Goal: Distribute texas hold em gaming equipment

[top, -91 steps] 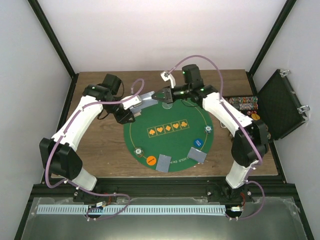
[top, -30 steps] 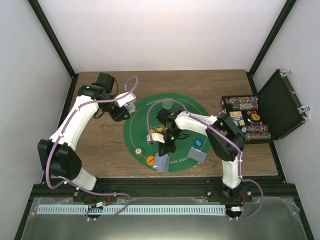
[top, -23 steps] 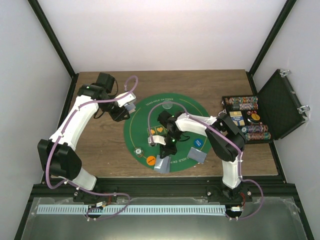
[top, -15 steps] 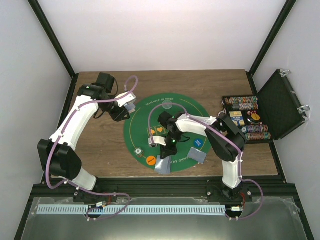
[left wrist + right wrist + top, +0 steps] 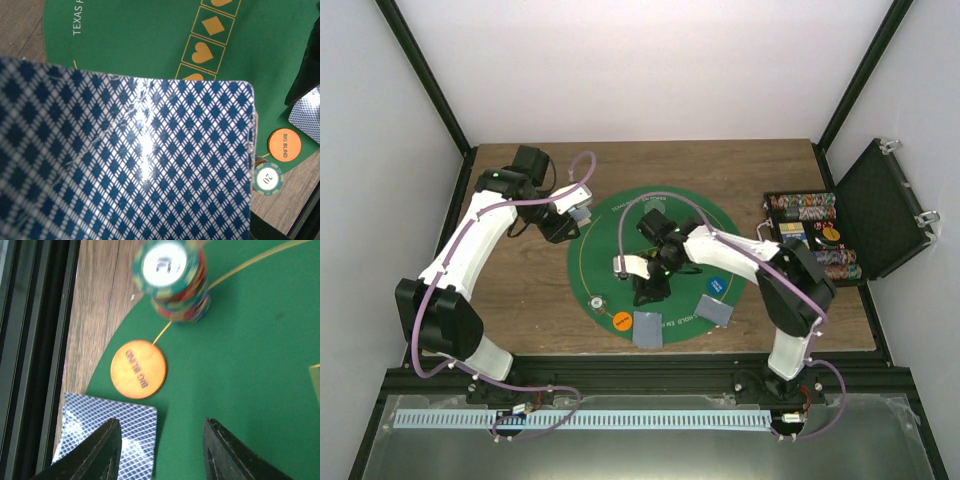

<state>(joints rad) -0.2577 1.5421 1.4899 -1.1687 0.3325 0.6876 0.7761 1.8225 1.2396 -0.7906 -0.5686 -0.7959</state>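
Note:
My left gripper (image 5: pixel 576 214) is at the mat's far left edge, shut on a deck of blue-diamond-backed cards (image 5: pixel 125 160) that fills the left wrist view and hides its fingers. My right gripper (image 5: pixel 648 292) hovers low over the green mat (image 5: pixel 620 235), open and empty (image 5: pixel 161 422). Just ahead of it lie an orange "Big Blind" disc (image 5: pixel 138 369) and a face-down card pile (image 5: pixel 107 440). A poker chip stack (image 5: pixel 172 280) stands beyond. In the top view the pile (image 5: pixel 647 328), a second pile (image 5: pixel 717 310), the orange disc (image 5: pixel 621 321) and a blue disc (image 5: pixel 717 285) lie on the mat's near part.
An open black case (image 5: pixel 880 205) with rows of chips (image 5: pixel 802 207) stands at the right on the wooden table (image 5: pixel 520 300). The mat has a row of orange suit marks (image 5: pixel 202 50). The table's black front rail (image 5: pixel 35 340) is close to the card pile.
My right gripper left the deck at the far side, went down to the near-left card pile, and has now drawn back toward the mat's middle, open. The left arm pulled back slightly and holds still.

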